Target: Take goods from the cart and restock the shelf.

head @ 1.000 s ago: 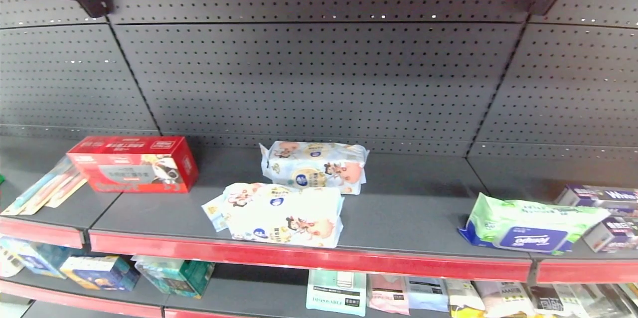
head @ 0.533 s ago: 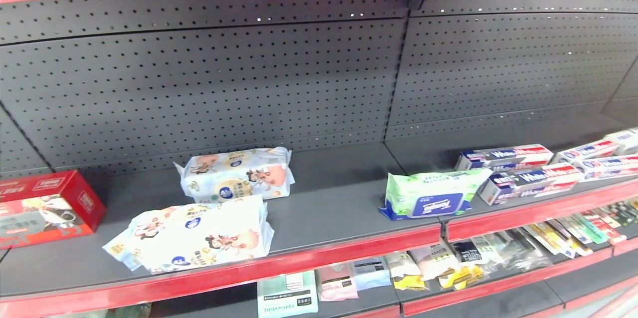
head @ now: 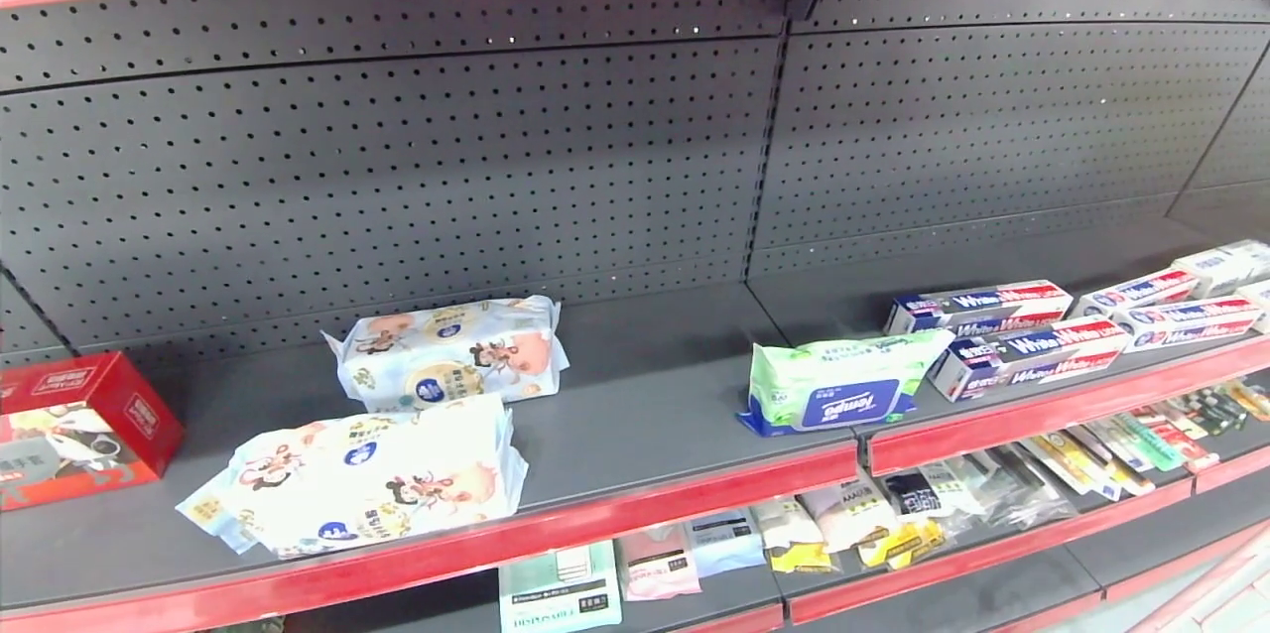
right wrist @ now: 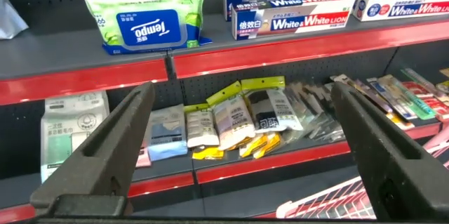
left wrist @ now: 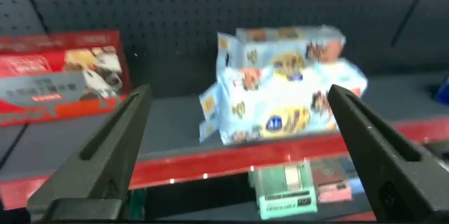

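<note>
On the grey shelf board (head: pixel 645 415) lie two cartoon-printed tissue packs, one at the front edge (head: pixel 367 474) and one behind it (head: pixel 446 350). Right of them sit a green wipes pack (head: pixel 838 385) and several toothpaste boxes (head: pixel 1032 350). My left gripper (left wrist: pixel 238 92) is open in front of the shelf, facing the tissue packs (left wrist: pixel 287 104), nothing between its fingers. My right gripper (right wrist: pixel 242 87) is open too, held lower, facing the shelf below the wipes pack (right wrist: pixel 144 17) and toothpaste boxes (right wrist: pixel 295 13).
A red box (head: pixel 74 425) stands at the left end of the shelf. The lower shelf holds several hanging packets (right wrist: pixel 238 119) and flat packs (head: pixel 561 593). Bare board lies between the tissue packs and the wipes. A wire cart corner (right wrist: pixel 323 203) shows below the right gripper.
The head camera has swung to the right, so the toothpaste boxes have come into the picture and the red box sits at its left edge. The goods themselves have not moved.
</note>
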You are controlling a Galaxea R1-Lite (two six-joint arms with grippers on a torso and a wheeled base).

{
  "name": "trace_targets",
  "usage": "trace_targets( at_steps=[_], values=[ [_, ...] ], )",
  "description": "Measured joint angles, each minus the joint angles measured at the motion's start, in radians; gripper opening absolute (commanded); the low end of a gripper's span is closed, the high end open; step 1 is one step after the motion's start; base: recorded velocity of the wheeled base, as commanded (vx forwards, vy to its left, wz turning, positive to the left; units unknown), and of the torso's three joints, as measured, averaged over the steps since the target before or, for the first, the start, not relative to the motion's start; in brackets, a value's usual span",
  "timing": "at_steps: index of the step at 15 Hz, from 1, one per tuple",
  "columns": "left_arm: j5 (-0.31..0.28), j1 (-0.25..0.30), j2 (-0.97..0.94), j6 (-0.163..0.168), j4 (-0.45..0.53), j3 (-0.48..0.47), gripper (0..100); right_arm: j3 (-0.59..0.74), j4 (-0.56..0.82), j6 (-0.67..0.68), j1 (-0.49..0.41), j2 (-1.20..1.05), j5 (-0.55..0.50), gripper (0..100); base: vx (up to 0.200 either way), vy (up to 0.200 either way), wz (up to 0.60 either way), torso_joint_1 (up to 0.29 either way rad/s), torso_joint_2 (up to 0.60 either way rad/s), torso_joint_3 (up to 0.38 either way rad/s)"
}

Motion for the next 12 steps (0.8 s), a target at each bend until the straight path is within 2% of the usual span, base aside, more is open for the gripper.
trace_targets(
  at_steps=[3, 6, 10, 12],
  values=[
    [0.089, 0.007, 0.267, -0.048, 0.02, -0.171, 100, 0.0, 0.0, 0.0, 0.0, 0.0, 0.0, 100, 0.0, 0.0, 0.0, 0.0, 0.0, 0.0],
    [0.175, 0.046, 0.596, -0.067, 0.04, -0.287, 100, 0.0, 0.0, 0.0, 0.0, 0.0, 0.0, 100, 0.0, 0.0, 0.0, 0.0, 0.0, 0.0],
    [0.251, 0.106, 0.877, -0.066, 0.059, -0.355, 100, 0.0, 0.0, 0.0, 0.0, 0.0, 0.0, 100, 0.0, 0.0, 0.0, 0.0, 0.0, 0.0],
    [0.278, 0.138, 0.964, -0.053, 0.053, -0.361, 100, 0.0, 0.0, 0.0, 0.0, 0.0, 0.0, 100, 0.0, 0.0, 0.0, 0.0, 0.0, 0.0]
  ],
)
